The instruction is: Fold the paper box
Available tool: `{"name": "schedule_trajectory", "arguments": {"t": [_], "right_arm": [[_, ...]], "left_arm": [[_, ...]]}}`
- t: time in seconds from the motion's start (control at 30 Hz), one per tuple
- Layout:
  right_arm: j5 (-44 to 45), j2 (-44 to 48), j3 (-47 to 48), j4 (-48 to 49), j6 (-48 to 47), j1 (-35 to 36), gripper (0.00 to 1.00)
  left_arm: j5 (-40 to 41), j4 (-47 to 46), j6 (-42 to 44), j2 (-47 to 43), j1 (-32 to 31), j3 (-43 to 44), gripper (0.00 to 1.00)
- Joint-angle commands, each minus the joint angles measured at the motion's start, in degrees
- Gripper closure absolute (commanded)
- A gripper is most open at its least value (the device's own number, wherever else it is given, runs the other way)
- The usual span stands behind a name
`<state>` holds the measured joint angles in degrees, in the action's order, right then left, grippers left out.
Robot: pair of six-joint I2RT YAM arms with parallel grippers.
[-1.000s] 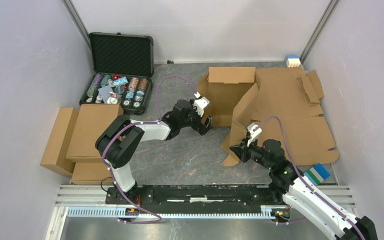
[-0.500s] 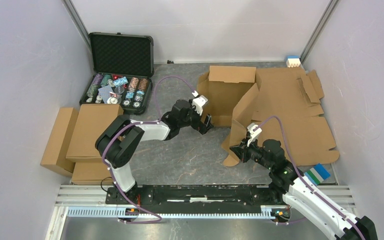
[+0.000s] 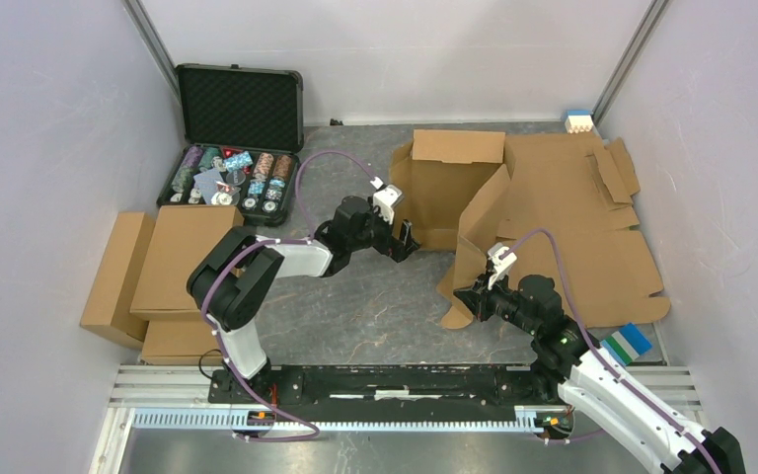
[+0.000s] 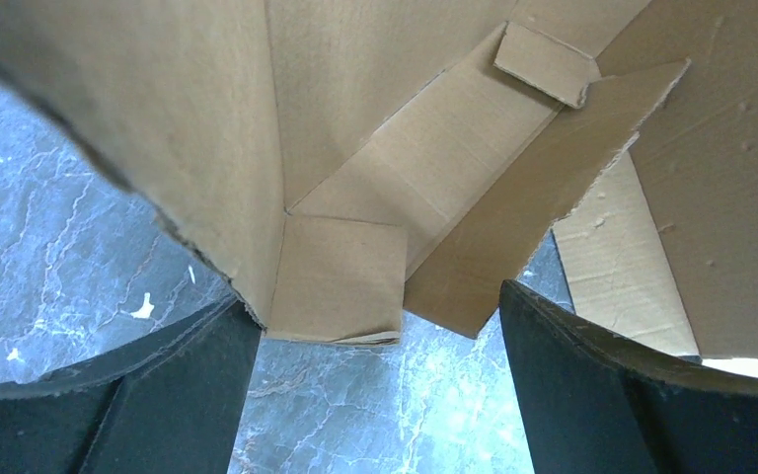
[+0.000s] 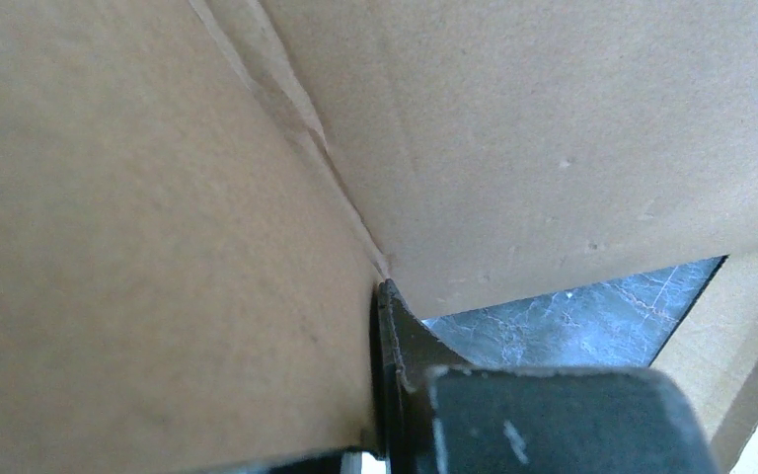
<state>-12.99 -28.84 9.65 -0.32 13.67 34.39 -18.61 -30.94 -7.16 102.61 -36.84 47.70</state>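
Grey marbled table (image 3: pixel 355 296) between pale walls is carrying the paper box (image 3: pixel 449 188) right of centre in the top view. The box is half raised, its tall wall is facing the left arm, and its leaning side panel is running roughly near to far. The left gripper (image 3: pixel 404 241) is hovering at that wall's near corner, and it has turned slightly since a second ago. The right gripper (image 3: pixel 470 294) is pinching the leaning panel's near edge, unchanged. From the left wrist, wide-spread fingers (image 4: pixel 158 395) are straddling a small square flap without clamping it. From the right wrist, one finger (image 5: pixel 395 395) is pressing flat against the cardboard, the jaws being almost closed on it.
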Motion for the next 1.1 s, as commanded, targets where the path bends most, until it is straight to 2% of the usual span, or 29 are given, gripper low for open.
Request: {"name": "schedule_trajectory", "arguments": {"t": [0.0, 0.23, 0.57, 1.07], "right_arm": [[-0.07, 0.45, 2.19, -1.98, -0.09, 0.19, 0.96], [-0.20, 0.63, 2.42, -2.28, -0.30, 0.24, 0.96], [0.04, 0.68, 2.23, -2.32, -0.12, 0.24, 0.96], [0.09, 0.69, 2.48, -2.54, -0.03, 0.24, 0.96]], "left_arm": [[4.41, 3.91, 3.39, 0.90, -1.28, 2.19, 0.06], [8.79, 7.87, 6.98, 1.22, -4.05, 3.80, 0.06], [5.80, 12.22, 11.55, -0.09, -4.38, 3.87, 0.03], [0.26, 13.95, 12.07, 2.17, -5.89, 6.44, 0.05]]}}
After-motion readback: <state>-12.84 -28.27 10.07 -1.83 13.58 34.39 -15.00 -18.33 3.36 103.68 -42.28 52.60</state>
